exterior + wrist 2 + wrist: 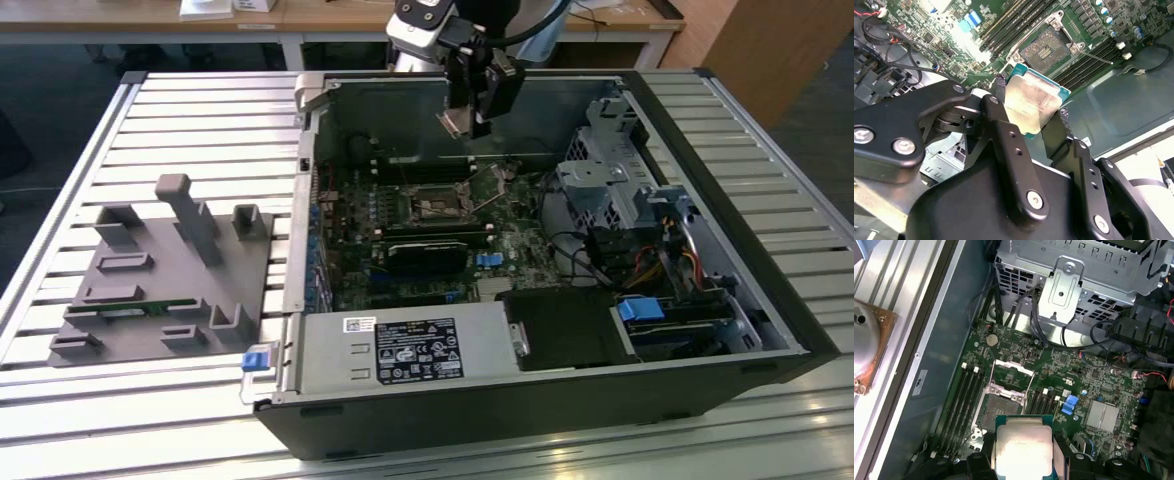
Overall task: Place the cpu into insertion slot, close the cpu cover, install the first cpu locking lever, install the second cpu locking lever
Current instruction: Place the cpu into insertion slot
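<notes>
Currently on step one: my gripper point(473, 120) is clamped on the cpu point(1033, 102) by two opposite edges, holding it in the air above the motherboard point(1089, 385), not touching it. The socket point(1004, 407) lies bare, with the cpu cover point(1013, 371) lifted. In my judgement, seating calls for squaring the cpu to the socket and lowering it level.

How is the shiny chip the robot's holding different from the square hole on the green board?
The cpu hangs above the motherboard, pinched in the jaws of the gripper; the insertion slot sits fixed on it. The cpu has a pale silvery top; the insertion slot looks dark and empty. Both are square.
</notes>
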You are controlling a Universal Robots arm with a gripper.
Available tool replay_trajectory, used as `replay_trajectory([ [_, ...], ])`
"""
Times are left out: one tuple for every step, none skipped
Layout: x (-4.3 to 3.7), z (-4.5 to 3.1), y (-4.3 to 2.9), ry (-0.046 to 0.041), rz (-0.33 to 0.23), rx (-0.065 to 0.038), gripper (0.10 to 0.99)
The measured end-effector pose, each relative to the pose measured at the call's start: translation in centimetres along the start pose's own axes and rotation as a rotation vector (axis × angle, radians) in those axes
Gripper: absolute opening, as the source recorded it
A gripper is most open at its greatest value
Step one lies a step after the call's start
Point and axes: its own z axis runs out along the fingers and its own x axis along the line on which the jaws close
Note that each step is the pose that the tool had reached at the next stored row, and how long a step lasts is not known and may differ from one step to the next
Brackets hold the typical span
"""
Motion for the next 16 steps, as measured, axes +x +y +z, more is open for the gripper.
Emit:
replay_trajectory([
  [0.00,0.00,0.00,-0.0004,0.005,0.000,0.537],
  [0.00,0.00,0.00,-0.0009,0.010,0.000,0.537],
  [0.00,0.00,0.00,-0.0013,0.015,0.000,0.537],
  [0.00,0.00,0.00,-0.0018,0.021,0.000,0.537],
  [0.00,0.00,0.00,-0.0023,0.026,-0.001,0.537],
  [0.00,0.00,0.00,-0.0027,0.032,-0.001,0.537],
  [0.00,0.00,0.00,-0.0032,0.036,-0.001,0.537],
  [0.00,0.00,0.00,-0.0037,0.041,-0.001,0.537],
  [0.00,0.00,0.00,-0.0041,0.046,-0.001,0.537],
  [0.00,0.00,0.00,-0.0045,0.051,-0.001,0.537],
  [0.00,0.00,0.00,-0.0049,0.056,-0.001,0.537],
  [0.00,0.00,0.00,-0.0054,0.061,-0.001,0.537],
  [0.00,0.00,0.00,-0.0058,0.066,-0.001,0.537],
  [0.00,0.01,0.00,-0.0062,0.071,-0.001,0.537],
  [0.00,0.00,0.00,-0.0066,0.075,-0.001,0.537],
  [0.00,0.01,0.00,-0.0070,0.080,-0.002,0.537],
])
